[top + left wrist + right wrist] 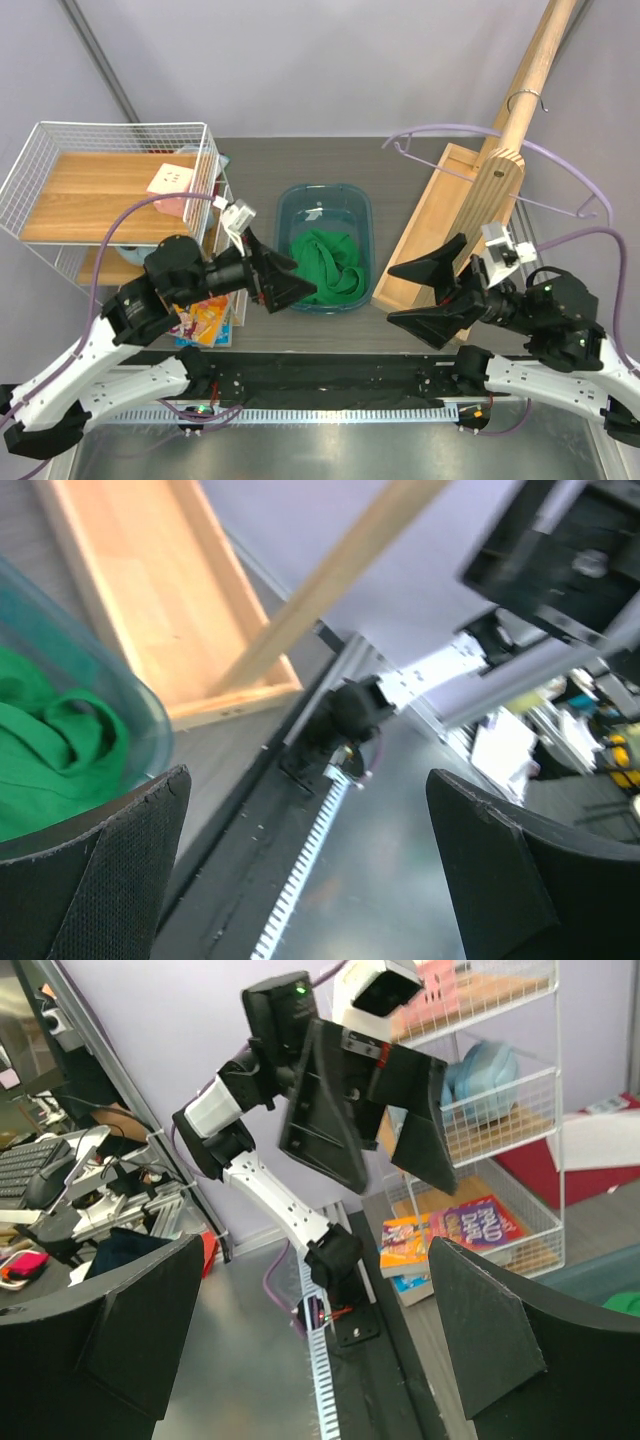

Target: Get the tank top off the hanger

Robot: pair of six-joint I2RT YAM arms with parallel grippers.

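The bright green tank top lies crumpled in a blue plastic tub, off the hanger. It also shows at the left of the left wrist view. The lilac hanger hangs bare by its silver hook on a slanted wooden pole at the back right. My left gripper is open and empty at the tub's near left rim, its jaws wide apart in its own view. My right gripper is open and empty to the right of the tub, jaws wide apart.
A wooden tray leans under the pole right of the tub. A white wire shelf stands at the back left, with books beside its base. The black rail runs along the near edge.
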